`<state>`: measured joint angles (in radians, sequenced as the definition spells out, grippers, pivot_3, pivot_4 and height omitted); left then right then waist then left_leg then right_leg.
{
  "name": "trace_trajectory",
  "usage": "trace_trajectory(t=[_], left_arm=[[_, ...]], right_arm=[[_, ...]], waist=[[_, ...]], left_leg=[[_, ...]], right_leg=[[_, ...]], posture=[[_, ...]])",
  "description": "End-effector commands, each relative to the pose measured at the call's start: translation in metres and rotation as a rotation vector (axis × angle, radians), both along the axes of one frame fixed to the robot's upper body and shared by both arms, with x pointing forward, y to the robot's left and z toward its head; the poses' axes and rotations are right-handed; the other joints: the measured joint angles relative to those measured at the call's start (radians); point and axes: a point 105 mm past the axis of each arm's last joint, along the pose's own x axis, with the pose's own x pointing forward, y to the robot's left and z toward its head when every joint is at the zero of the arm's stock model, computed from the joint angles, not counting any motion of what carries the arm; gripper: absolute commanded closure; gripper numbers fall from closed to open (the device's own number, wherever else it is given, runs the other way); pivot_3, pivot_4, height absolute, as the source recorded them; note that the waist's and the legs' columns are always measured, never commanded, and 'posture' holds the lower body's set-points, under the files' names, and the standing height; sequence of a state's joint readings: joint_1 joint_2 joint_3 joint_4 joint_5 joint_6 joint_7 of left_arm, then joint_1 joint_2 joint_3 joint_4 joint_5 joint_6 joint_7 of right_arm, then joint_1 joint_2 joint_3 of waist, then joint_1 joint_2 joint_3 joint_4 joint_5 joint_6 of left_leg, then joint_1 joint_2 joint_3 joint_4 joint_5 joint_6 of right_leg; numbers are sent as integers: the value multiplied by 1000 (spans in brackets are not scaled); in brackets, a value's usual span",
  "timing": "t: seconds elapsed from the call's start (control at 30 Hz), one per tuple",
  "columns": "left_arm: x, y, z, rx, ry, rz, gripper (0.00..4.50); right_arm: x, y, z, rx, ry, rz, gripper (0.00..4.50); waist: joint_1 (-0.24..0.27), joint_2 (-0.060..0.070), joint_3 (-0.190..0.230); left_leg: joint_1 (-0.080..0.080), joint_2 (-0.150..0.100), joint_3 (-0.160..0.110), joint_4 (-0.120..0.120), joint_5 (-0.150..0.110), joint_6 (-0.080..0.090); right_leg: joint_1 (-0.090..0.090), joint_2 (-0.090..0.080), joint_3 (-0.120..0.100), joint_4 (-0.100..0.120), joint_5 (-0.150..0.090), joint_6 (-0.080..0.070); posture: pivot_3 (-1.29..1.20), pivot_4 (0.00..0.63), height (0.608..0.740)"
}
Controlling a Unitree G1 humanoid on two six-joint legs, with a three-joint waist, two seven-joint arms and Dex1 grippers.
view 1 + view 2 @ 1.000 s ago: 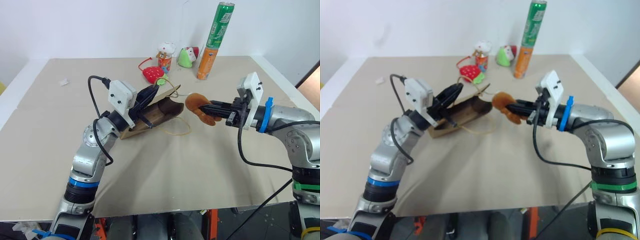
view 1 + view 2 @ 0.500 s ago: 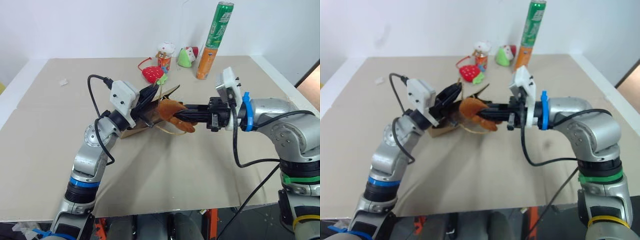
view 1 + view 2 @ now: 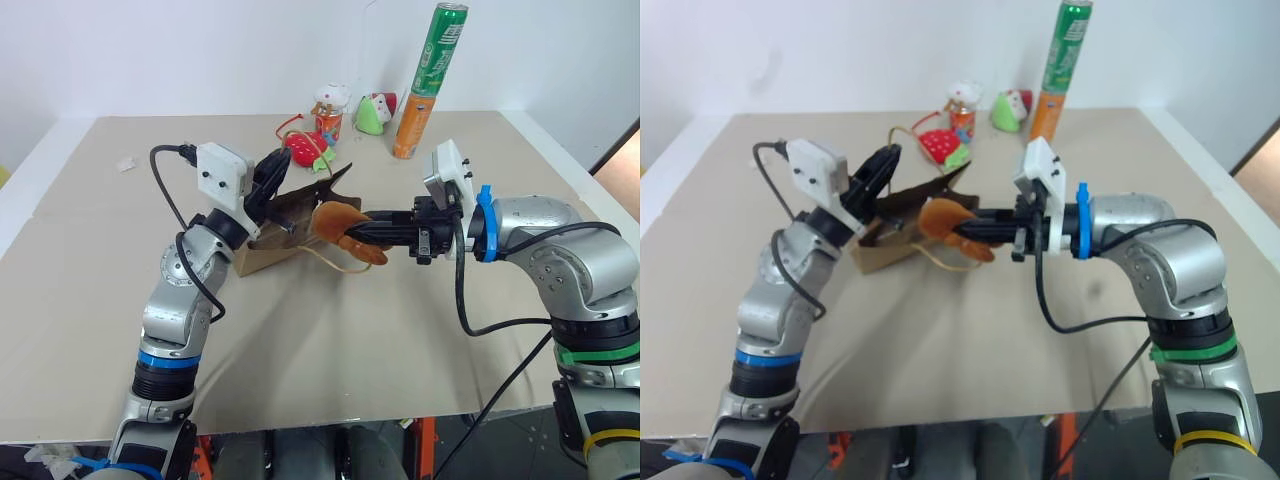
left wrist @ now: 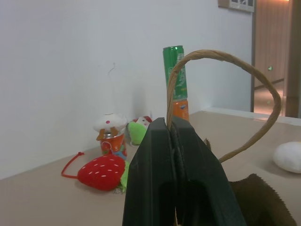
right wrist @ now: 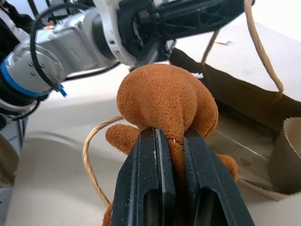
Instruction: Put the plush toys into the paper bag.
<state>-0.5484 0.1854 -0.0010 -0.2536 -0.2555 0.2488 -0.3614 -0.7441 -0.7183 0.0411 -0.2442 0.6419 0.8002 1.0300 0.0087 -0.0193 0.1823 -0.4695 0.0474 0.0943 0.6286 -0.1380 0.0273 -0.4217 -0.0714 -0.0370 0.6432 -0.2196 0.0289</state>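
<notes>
Lots of bare table (image 3: pixel 330 350) toward the near edge, wide open for reaching. Crowded at the far edge: tall bottle (image 3: pixel 428 80), strawberry plush (image 3: pixel 306 148), small can (image 3: pixel 329 121), green plush (image 3: pixel 374 115). Mid-table, paper bag (image 3: pixel 290 235) mouth blocked by brown bear (image 3: pixel 345 230) right in front.

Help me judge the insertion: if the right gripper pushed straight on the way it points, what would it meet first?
Probably the paper bag: the right gripper aims its orange-brown bear at the mouth; depth is unclear.
</notes>
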Motion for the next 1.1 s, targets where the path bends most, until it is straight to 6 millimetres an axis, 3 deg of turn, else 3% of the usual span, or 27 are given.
trace_trajectory(t=[0.03, 0.37, 0.53, 0.8, 1.0, 1.1], left_arm=[[-15, -14, 14, 27, -73, -84, 4500], [-25, -27, 6, 74, -78, -140, 4500], [-24, -24, 2, 81, -66, -122, 4500], [-24, -23, -2, 108, -65, -119, 4500], [-24, -24, -3, 126, -72, -128, 4500], [-25, -26, 0, 121, -81, -135, 4500]], right_arm=[[6, 5, 7, 15, -55, -5, 4342], [24, 25, 19, -23, -151, 4, 4342], [15, 26, 35, -38, -199, 64, 4342], [3, 15, 45, -125, -279, 113, 4342], [7, 13, 53, -134, -314, 106, 4342], [14, 20, 42, -140, -307, 101, 4342]], waist=[[0, 0, 0], [-1, 0, 0], [0, 0, 0], [0, 0, 0], [0, 0, 0], [0, 0, 0]], left_leg=[[0, 0, 0, 0, 0, 0], [0, 1, 1, 0, 0, 0], [0, 1, 1, 0, 0, 0], [0, 1, 1, 0, 0, 0], [0, 1, 2, 0, 0, 0], [0, 1, 2, 0, 0, 0]], right_leg=[[0, 0, 0, 0, 0, 0], [-1, 1, 0, 0, 0, 0], [-1, 1, 0, 0, 2, -3], [-1, 1, 0, 0, 3, -5], [-2, 1, 0, 0, 3, -5], [-2, 1, 1, 0, 3, -5]], posture=[[0, 150, 740], [0, 150, 740], [0, 150, 740], [0, 150, 740], [0, 150, 740], [0, 150, 740]])
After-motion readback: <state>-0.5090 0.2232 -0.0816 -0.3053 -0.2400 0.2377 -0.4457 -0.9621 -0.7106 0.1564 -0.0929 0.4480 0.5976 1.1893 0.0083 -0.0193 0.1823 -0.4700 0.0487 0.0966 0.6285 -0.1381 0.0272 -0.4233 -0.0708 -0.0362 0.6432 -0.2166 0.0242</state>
